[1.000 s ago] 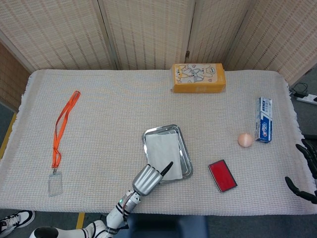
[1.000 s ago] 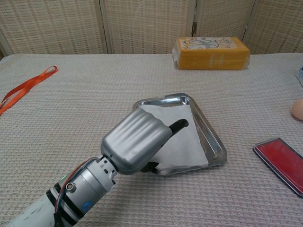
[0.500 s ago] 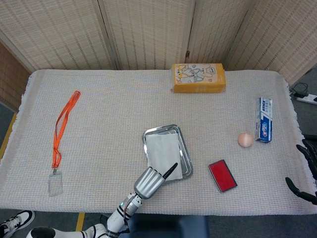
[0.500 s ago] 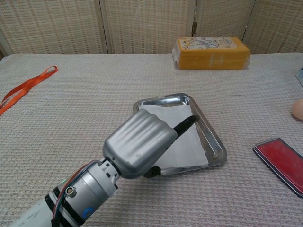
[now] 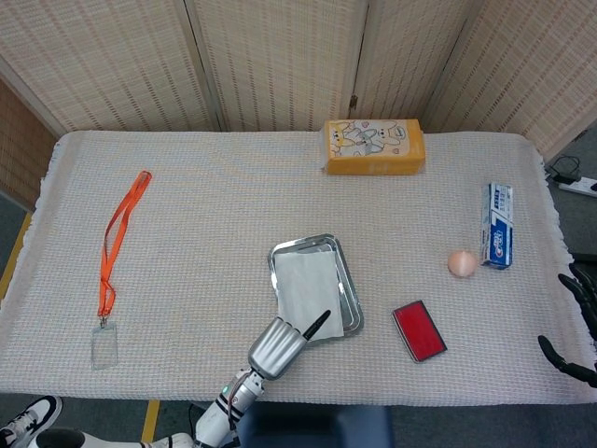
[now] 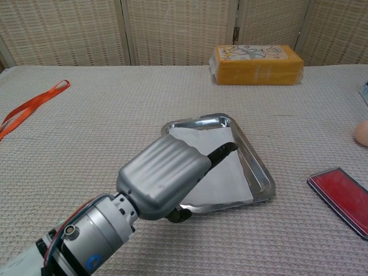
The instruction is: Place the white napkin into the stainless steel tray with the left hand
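Note:
The white napkin (image 5: 306, 285) (image 6: 224, 169) lies flat inside the stainless steel tray (image 5: 303, 243) (image 6: 262, 172) near the table's middle front. My left hand (image 5: 278, 343) (image 6: 164, 175) hovers at the tray's near corner, its grey back toward the cameras. One dark finger reaches out over the napkin's near edge, and nothing is held in the hand. The napkin's near-left corner is hidden behind the hand in the chest view. My right hand (image 5: 576, 322) shows only as dark spread fingers at the far right edge of the head view, off the table and holding nothing.
An orange lanyard (image 5: 117, 243) (image 6: 29, 106) with a clear badge lies at the left. A yellow box (image 5: 373, 147) (image 6: 257, 64) stands at the back. A red case (image 5: 419, 330) (image 6: 342, 198), an egg (image 5: 461, 263) (image 6: 362, 132) and a toothpaste box (image 5: 498, 224) lie to the right.
My left hand has shifted only slightly, still at the tray's near corner. The napkin stays lying in the tray. The right hand has not moved.

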Motion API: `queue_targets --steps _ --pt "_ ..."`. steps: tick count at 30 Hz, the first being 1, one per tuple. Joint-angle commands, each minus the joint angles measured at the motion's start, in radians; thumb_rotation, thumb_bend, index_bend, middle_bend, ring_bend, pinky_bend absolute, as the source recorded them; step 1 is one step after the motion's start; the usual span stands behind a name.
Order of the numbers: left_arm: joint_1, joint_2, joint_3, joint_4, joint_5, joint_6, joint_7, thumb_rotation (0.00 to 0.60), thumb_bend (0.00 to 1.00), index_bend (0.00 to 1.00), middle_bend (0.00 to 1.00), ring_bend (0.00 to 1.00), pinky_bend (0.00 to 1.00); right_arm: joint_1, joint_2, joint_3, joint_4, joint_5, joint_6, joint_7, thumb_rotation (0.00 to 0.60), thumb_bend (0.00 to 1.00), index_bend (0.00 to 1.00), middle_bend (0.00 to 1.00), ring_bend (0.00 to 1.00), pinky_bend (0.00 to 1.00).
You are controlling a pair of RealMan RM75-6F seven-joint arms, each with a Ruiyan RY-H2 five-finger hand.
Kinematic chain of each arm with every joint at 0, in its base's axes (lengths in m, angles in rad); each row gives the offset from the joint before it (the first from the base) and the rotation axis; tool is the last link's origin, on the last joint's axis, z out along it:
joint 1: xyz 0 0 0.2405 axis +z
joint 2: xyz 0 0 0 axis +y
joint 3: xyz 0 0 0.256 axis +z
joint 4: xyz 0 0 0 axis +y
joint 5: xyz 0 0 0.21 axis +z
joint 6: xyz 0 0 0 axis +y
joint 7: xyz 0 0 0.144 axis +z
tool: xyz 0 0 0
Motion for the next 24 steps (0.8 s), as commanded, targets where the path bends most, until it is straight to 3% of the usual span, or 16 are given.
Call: queue_targets --steps 1,6,13,17,24 --pt "0.031 0.088 -0.018 -0.138 -0.144 -0.069 0.075 0.6 0.4 0.13 1.0 1.0 1.0 0.003 -0.004 0.001 -0.002 -0.002 -0.002 -0.007 0.6 0.4 0.0 0.0 0.0 0.0" --pt "0.031 0.135 -0.016 -0.211 -0.235 -0.087 0.18 0.6 0.52 0.14 1.0 1.0 1.0 0.008 -0.009 -0.003 -0.009 -0.012 -0.01 -0.026 0.6 0.4 0.0 0.0 0.0 0.0" --pt "0.026 0.149 -0.021 -0.279 -0.36 -0.1 0.218 0.6 0.69 0.14 1.0 1.0 1.0 0.011 -0.01 -0.001 -0.011 -0.008 -0.014 -0.029 0.6 0.4 0.0 0.0 0.0 0.0" --pt "0.011 0.155 -0.027 -0.321 -0.467 -0.116 0.243 0.6 0.72 0.13 1.0 1.0 1.0 0.008 -0.008 -0.001 -0.008 -0.006 -0.008 -0.02 0.6 0.4 0.0 0.0 0.0 0.0" --pt "-0.018 0.142 -0.012 -0.318 -0.492 -0.096 0.251 0.6 0.74 0.15 1.0 1.0 1.0 0.009 -0.007 -0.003 -0.007 -0.008 -0.009 -0.016 0.6 0.4 0.0 0.0 0.0 0.0"
